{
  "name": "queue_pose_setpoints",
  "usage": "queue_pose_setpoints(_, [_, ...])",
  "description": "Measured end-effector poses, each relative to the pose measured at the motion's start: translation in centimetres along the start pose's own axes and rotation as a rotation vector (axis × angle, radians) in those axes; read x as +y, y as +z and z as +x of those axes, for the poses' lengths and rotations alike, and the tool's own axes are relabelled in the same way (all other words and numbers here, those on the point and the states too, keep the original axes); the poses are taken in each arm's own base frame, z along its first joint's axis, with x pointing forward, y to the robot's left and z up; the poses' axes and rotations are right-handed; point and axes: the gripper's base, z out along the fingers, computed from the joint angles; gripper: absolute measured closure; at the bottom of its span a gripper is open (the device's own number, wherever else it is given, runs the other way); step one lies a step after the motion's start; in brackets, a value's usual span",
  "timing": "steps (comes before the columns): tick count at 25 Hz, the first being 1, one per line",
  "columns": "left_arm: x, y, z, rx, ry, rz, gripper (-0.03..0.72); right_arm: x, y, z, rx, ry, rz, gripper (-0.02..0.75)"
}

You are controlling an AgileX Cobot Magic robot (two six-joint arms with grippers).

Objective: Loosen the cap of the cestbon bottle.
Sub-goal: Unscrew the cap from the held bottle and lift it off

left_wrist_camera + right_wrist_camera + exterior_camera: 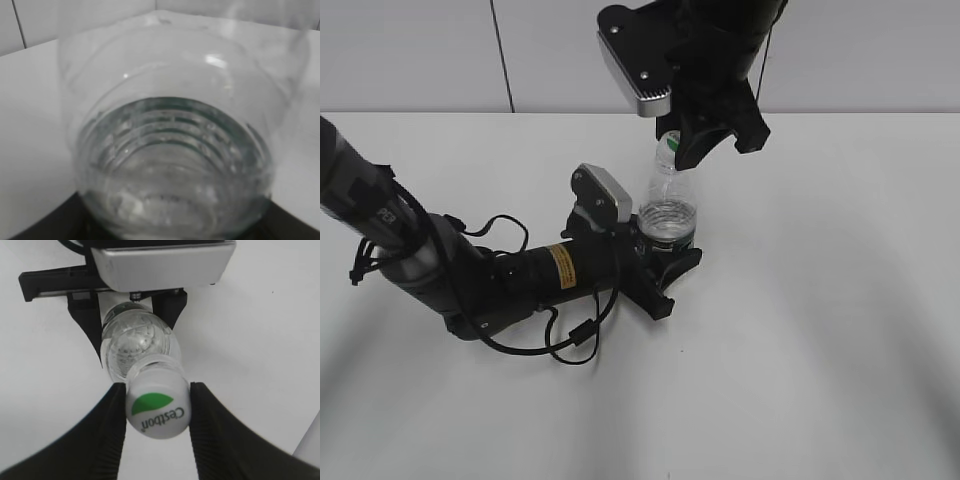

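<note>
The clear ribbed cestbon bottle [668, 205] stands upright on the white table. My left gripper [665, 255] is shut on its lower body, and the left wrist view is filled by the bottle [172, 150]. The white cap [157, 407] with a green leaf mark sits on the neck; it also shows in the exterior view [669, 141]. My right gripper [157, 412] comes from above and its two black fingers press on both sides of the cap. The bottle [135, 347] shows below the cap. The label band is hidden by the left jaws.
The white table [820, 300] runs to a pale tiled wall at the back. My left arm with its cables [470, 275] lies low across the table's left half. The left gripper's camera housing [160, 262] shows in the right wrist view.
</note>
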Motion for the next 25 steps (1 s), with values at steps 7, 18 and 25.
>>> queue_pose_setpoints(7, [0.0, 0.0, 0.0, 0.0, -0.004, 0.0, 0.307, -0.4, -0.8, 0.0, 0.005, -0.008, 0.011, 0.44])
queue_pose_setpoints(18, [-0.1, 0.0, 0.0, 0.002, 0.001, 0.007, 0.307, -1.6, -3.0, 0.1, 0.04, 0.23, 0.104, 0.44])
queue_pose_setpoints(25, [-0.1, 0.0, 0.0, 0.001, 0.002, 0.008, 0.307, -2.1, -5.0, 4.1, 0.085, 0.925, 0.218, 0.44])
